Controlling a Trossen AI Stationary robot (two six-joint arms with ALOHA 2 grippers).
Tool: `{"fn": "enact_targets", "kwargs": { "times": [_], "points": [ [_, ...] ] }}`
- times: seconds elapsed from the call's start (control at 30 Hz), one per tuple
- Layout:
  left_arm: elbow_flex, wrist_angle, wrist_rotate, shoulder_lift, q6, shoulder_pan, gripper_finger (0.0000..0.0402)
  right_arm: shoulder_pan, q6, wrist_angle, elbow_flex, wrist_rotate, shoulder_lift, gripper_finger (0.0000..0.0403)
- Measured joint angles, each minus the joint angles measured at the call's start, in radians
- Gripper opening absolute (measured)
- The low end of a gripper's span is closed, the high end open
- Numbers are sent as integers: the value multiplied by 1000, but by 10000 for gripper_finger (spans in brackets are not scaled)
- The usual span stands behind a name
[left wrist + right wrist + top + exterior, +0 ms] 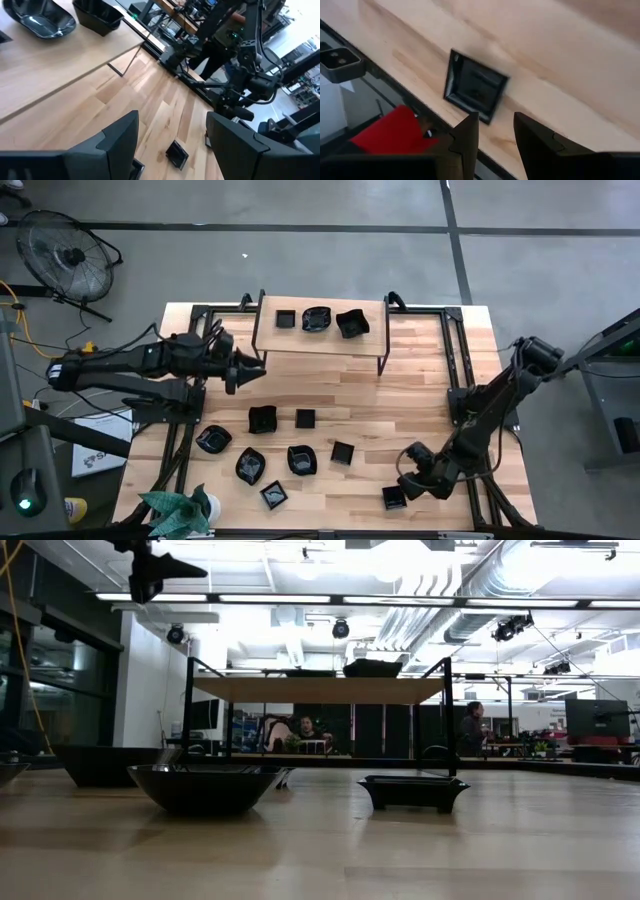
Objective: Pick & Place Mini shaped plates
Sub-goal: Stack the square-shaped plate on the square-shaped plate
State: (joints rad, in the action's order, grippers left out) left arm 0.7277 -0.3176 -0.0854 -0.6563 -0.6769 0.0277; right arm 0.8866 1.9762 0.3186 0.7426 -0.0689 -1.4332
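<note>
High view shows three mini shaped plates (318, 320) already set on the raised shelf (370, 342), apparently the drop point, while eight more lie loose on the table (420, 400), one square plate (393, 498) at the near right edge. The right gripper (408, 483), fingers parted and empty, hovers just beside that square plate (476, 86), evidently lining up a pick; the table edge close by leaves little margin. The left gripper (250, 369), open and empty, waits near the shelf's left leg; a green plant (180, 510) occupies the near left corner, clear of the work.
</note>
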Motion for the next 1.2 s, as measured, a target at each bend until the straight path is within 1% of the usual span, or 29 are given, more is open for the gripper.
{"fn": "enact_targets", "kwargs": {
  "times": [0.17,0.37,0.57,0.8,0.93,1.13,1.2],
  "points": [
    [0,0,-36,0,15,-43,230,0,21,-8,46,26,-100,118],
    [0,0,-40,0,17,-58,230,0,33,5,95,27,-182,118],
    [0,0,-40,0,17,-57,230,-1,57,44,125,39,-236,118],
    [0,0,-40,0,17,-57,230,-2,66,36,140,48,-263,116],
    [0,0,-40,0,17,-56,230,-2,66,36,141,48,-263,91],
    [0,0,-40,0,17,-56,230,-2,64,36,141,48,-263,23],
    [0,0,-40,0,17,-56,230,-2,61,36,142,45,-263,7]
  ]
}}
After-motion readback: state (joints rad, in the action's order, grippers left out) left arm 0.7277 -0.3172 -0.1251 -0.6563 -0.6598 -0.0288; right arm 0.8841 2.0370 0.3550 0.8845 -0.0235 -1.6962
